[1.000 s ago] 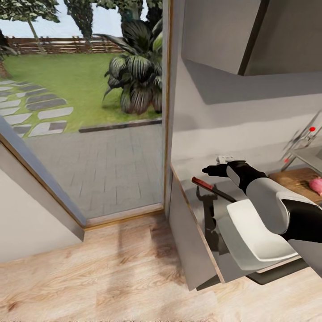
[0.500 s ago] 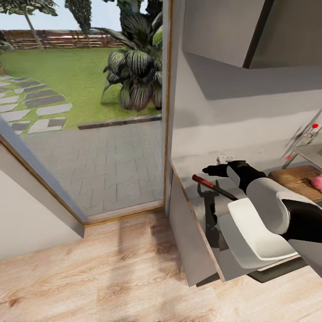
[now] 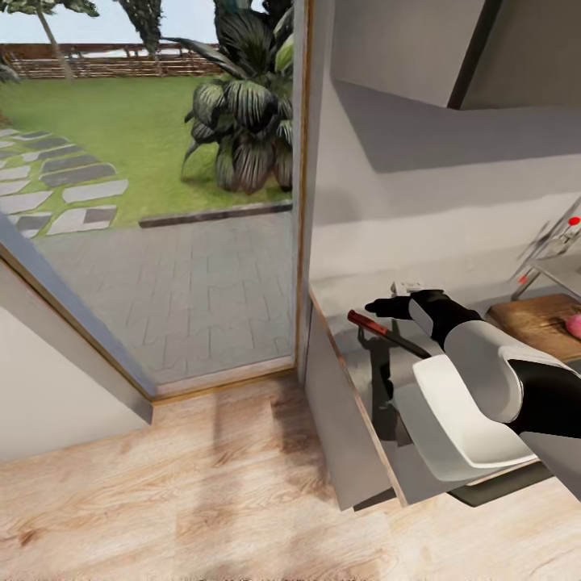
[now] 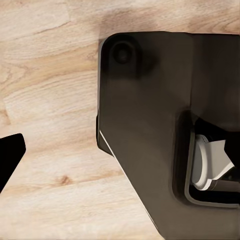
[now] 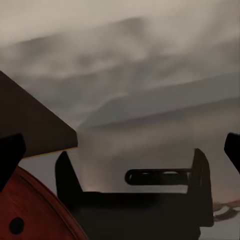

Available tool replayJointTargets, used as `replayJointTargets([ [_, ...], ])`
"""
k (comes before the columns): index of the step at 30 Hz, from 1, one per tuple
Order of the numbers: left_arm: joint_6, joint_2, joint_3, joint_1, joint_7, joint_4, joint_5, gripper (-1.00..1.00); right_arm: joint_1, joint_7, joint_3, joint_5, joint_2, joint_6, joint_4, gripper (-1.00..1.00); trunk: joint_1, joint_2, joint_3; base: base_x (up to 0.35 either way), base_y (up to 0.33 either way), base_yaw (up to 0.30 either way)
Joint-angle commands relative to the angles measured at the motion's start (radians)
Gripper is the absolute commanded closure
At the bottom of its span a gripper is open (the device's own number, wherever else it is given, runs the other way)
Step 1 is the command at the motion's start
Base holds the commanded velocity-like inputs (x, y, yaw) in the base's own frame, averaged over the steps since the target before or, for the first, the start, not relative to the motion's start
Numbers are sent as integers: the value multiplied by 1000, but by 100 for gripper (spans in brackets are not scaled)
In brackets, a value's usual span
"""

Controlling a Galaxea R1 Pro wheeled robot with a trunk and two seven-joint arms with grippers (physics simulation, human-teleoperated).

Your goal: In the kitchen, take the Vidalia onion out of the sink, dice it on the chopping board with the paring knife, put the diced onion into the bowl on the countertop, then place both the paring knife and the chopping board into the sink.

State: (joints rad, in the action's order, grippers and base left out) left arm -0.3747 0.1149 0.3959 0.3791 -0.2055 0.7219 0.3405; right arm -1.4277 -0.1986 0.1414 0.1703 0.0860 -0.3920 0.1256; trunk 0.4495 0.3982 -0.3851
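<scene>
The paring knife [image 3: 379, 331] lies on the grey countertop [image 3: 355, 355] near its left end, red handle [image 5: 30, 212] toward the wall corner and dark blade toward the bowl. My right gripper [image 3: 379, 307] hovers just above the handle, open with nothing between its fingers [image 5: 10, 157]. The white bowl [image 3: 460, 420] sits on the countertop under my right forearm. Farther right the wooden chopping board [image 3: 537, 319] carries the pink Vidalia onion [image 3: 574, 325]. A metal rack shows at the right edge. My left gripper [image 4: 120, 152] hangs open over the floor beside my dark base.
A glass door [image 3: 161, 202] to the garden fills the left, with a wooden floor [image 3: 202, 484] in front of it. A wall cabinet [image 3: 403, 48] hangs above the countertop. The small white piece just behind the right gripper is part of it.
The whole view has shifted slightly, so the camera moved. My right gripper now stands a little closer to the knife's handle. The knife, bowl and board lie as before.
</scene>
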Motion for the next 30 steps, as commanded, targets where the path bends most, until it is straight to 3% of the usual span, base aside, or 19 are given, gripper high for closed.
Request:
replayJointTargets([
  [1,-3,2,8,0,-9,2,6,-100,0,-5,8,11,0,-5,2,-100,1,2,-3,0,0,0],
  [15,-3,2,8,0,-9,1,6,-100,0,-5,8,11,-2,-5,2,-100,1,2,-23,0,0,0],
  [30,-3,2,8,0,-9,1,6,-100,0,-5,8,11,-1,-5,2,-100,1,2,-25,82,0,0],
])
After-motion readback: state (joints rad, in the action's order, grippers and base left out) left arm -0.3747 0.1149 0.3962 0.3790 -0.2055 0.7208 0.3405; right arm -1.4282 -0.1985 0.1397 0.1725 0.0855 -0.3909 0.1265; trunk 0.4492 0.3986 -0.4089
